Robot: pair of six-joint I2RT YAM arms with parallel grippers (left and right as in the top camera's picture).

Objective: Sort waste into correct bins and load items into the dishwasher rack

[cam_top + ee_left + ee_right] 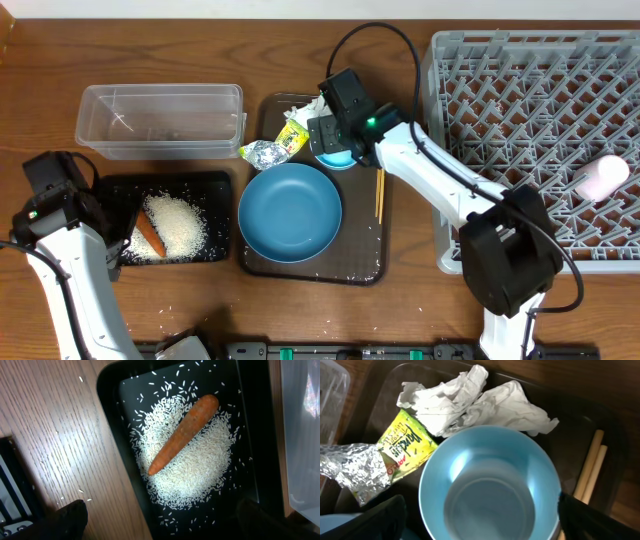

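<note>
**Waste, sorted.** Heap of white rice grains (pixel 200 467) in the shallow black tray (pixel 114 445), near left of the table (pixel 40 90). A small orange carrot (pixel 182 435) lies slantwise on the heap. Stray grains are scattered over the tray floor and on the wood beside it.

**Waste, unsorted.** All at the far end of the dark brown serving tray (pixel 365 255), mid-table:
- Crumpled white tissue (pixel 470 397), at the far edge.
- Yellow-green wrapper (pixel 407 445), just left of the light blue bowl (pixel 490 490).
- Crumpled silver foil (pixel 350 467), touching the wrapper's left end.

**Bins.** The clear plastic tub (pixel 160 120) stands just beyond the black tray.

**Items.**
- Wide dark blue bowl (pixel 290 212), upright on the serving tray, near side.
- Small light blue bowl, upright, with a cup in it, beyond the wide bowl.
- Wooden chopsticks (pixel 590 470), side by side along the tray's right edge.
- One pale cup (pixel 605 178), on its side in the grey dishwasher rack (pixel 520 90), far right.

**Grippers.**
- Left gripper (pixel 162 522): jaws wide apart above the black tray, holding nothing.
- Right gripper (pixel 485 520): jaws apart, one finger on each side of the cup in the light blue bowl. Contact cannot be told.
</note>
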